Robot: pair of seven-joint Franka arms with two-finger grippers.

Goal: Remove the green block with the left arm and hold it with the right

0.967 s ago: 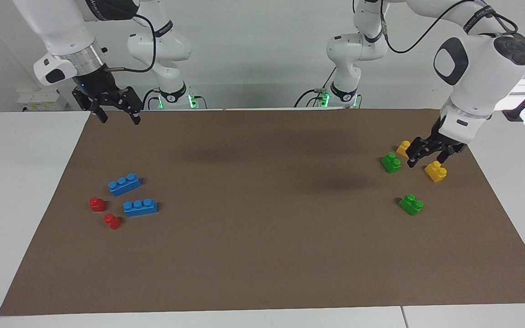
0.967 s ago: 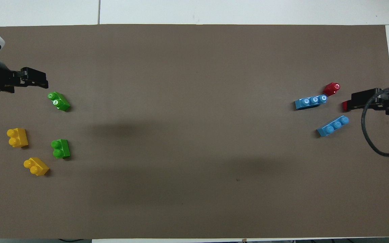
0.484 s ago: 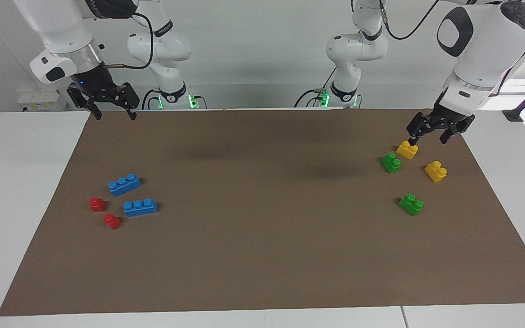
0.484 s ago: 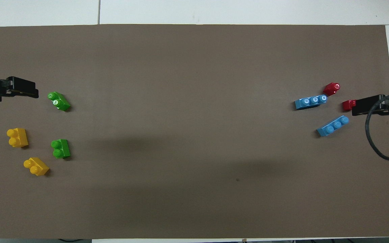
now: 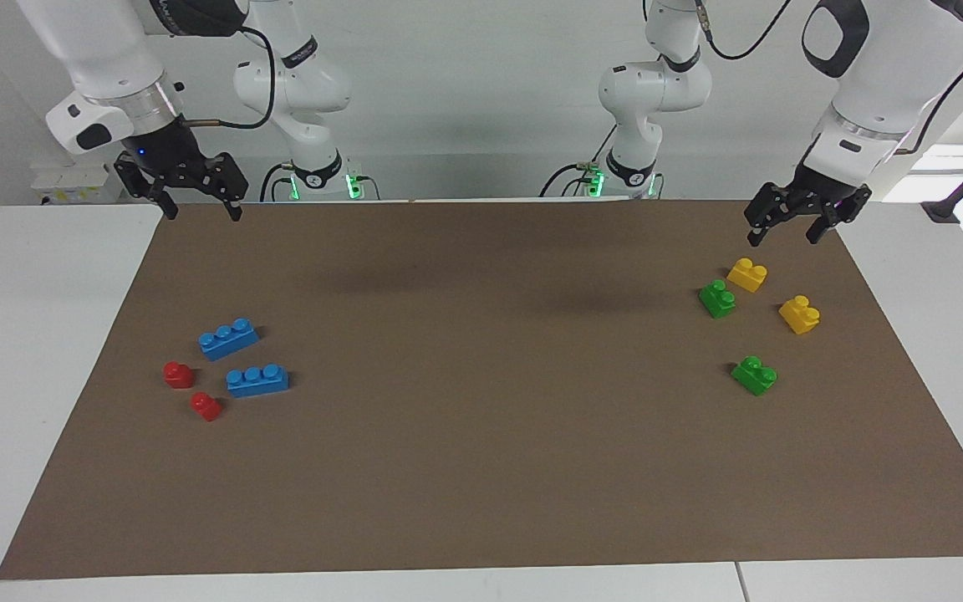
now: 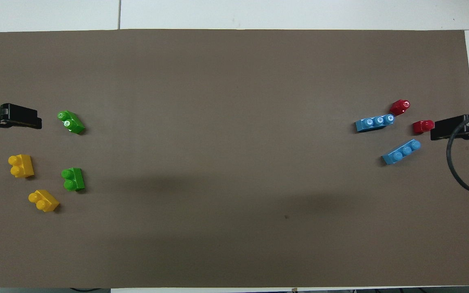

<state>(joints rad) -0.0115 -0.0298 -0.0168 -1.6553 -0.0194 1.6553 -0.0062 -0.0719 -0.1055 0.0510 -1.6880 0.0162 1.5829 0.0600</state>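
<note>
Green block [image 6: 71,122] is lying flat on the mat [image 6: 234,81], studs up, at the left arm's end, farther from the robots than the dark green brick [image 6: 73,179] and apart from it. Its long axis is running slantwise to the mat's edges. Left gripper [image 5: 785,234] is hanging over the mat's edge at that same end, jaws spread wide, holding nothing; it is much the closer one. Right gripper [image 5: 202,211] is waiting over the right arm's end, likewise spread and empty. The approach probably needs a wrist turn to match the slant.
</note>
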